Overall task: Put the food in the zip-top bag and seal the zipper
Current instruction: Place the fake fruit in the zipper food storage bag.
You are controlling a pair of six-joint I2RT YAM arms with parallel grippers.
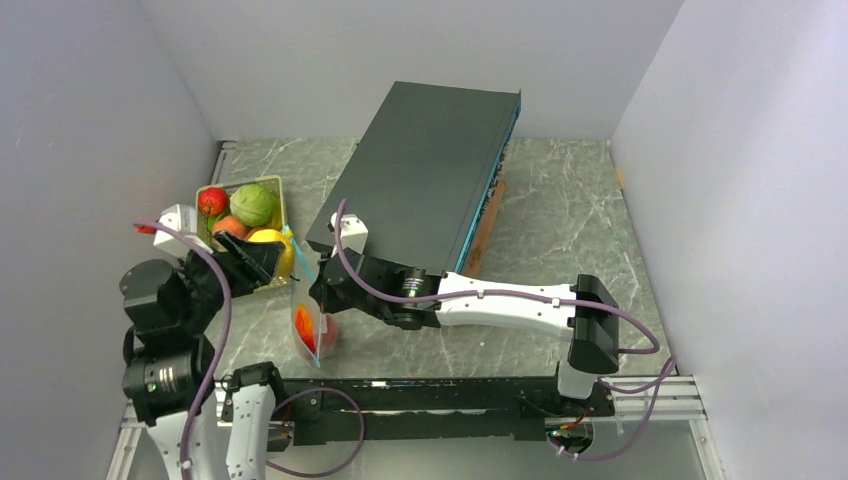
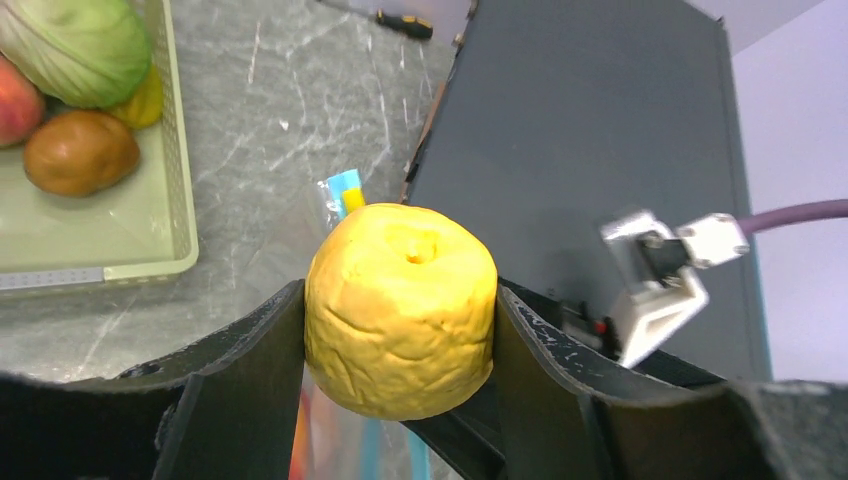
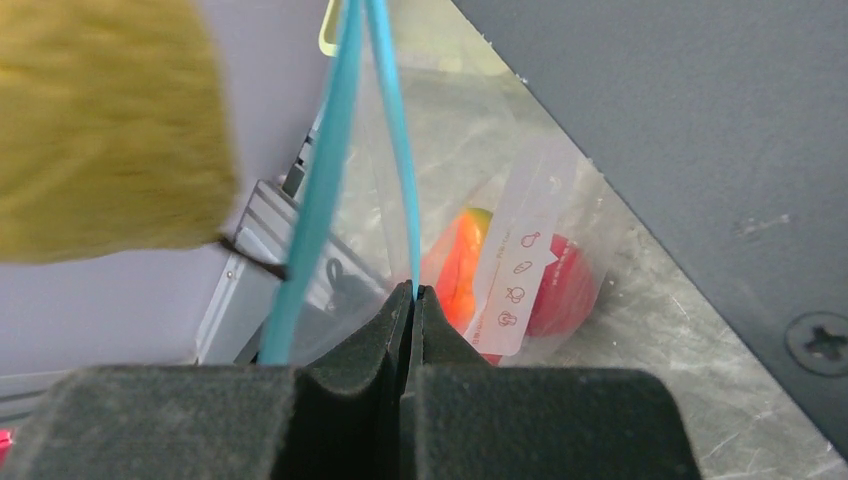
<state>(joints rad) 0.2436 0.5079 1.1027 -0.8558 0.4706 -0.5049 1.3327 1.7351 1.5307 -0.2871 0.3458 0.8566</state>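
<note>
My left gripper (image 1: 262,262) is shut on a yellow fruit (image 2: 400,310) and holds it just beyond the corner of the basket, above the open mouth of the zip-top bag (image 1: 312,325). My right gripper (image 3: 413,292) is shut on one side of the teal zipper (image 3: 395,130) and holds the mouth up; the other strip (image 3: 320,180) hangs apart to the left. An orange piece (image 3: 460,265) and a red piece (image 3: 570,285) lie inside the bag. The yellow fruit shows blurred at the upper left of the right wrist view (image 3: 100,130).
The pale green basket (image 1: 278,190) at far left holds a red apple (image 1: 212,200), a green cabbage (image 1: 253,204), a peach (image 1: 228,226) and a brown piece (image 2: 80,150). A big dark slab (image 1: 430,170) lies tilted behind the right arm. A screwdriver (image 2: 405,25) lies beyond.
</note>
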